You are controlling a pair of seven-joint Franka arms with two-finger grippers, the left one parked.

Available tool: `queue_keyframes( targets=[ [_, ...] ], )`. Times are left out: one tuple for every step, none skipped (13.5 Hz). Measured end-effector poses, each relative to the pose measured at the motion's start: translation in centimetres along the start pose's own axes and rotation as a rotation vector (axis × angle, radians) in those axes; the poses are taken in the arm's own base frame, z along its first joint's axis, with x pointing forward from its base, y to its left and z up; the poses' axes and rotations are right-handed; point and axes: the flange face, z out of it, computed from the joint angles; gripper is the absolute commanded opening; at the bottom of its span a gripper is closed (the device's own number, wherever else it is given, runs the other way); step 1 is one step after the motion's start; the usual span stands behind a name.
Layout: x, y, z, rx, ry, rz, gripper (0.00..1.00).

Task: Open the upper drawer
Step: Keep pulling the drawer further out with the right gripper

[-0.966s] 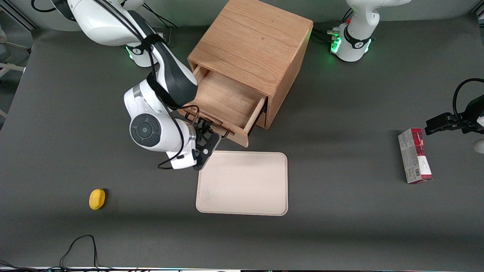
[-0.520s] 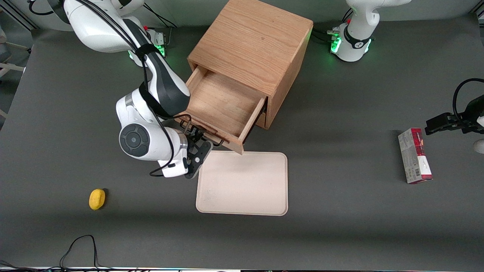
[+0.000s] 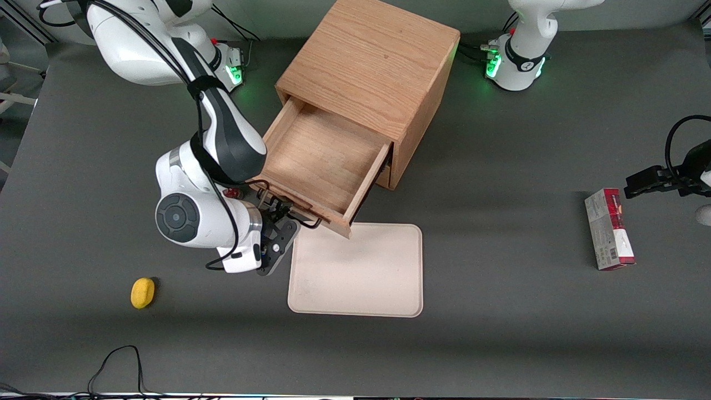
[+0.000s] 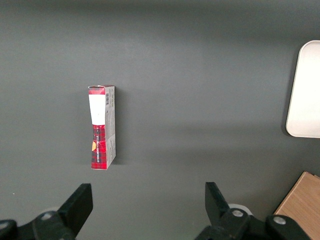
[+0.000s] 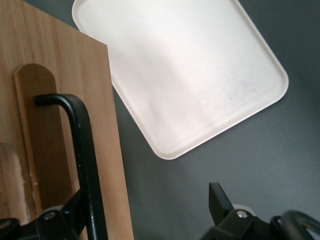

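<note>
Upper drawer looks nearly fully out; gripper sits at bar handle, fingers spread wide around it, not clamped. Next: keep pulling drawer further out.

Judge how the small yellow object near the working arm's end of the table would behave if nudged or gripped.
The yellow object looks rounded and oval, so a nudge would probably roll or skid it on the table. Being small, it is likely light. Its hardness cannot be told. The tool is at the upper drawer handle.
</note>
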Motion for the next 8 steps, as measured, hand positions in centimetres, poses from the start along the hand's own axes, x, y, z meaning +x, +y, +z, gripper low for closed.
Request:
queue_keyframes(
  targets=[
    [0.2, 0.3, 0.0, -0.002, 0.004, 0.001, 1.00],
    [0.3, 0.7, 0.1, -0.006, 0.007, 0.003, 1.00],
    [0.3, 1.1, 0.0, -0.018, 0.010, 0.004, 1.00],
    [0.4, 1.5, -0.2, -0.036, 0.015, 0.004, 1.00],
    [0.4, 1.9, -0.3, -0.054, 0.019, 0.004, 1.00],
    [0.3, 2.3, -0.3, -0.066, 0.023, 0.006, 1.00],
    [0.2, 2.5, -0.2, -0.066, 0.021, 0.009, 1.00],
    [0.2, 2.7, -0.1, -0.066, 0.019, 0.008, 1.00]
  ],
)
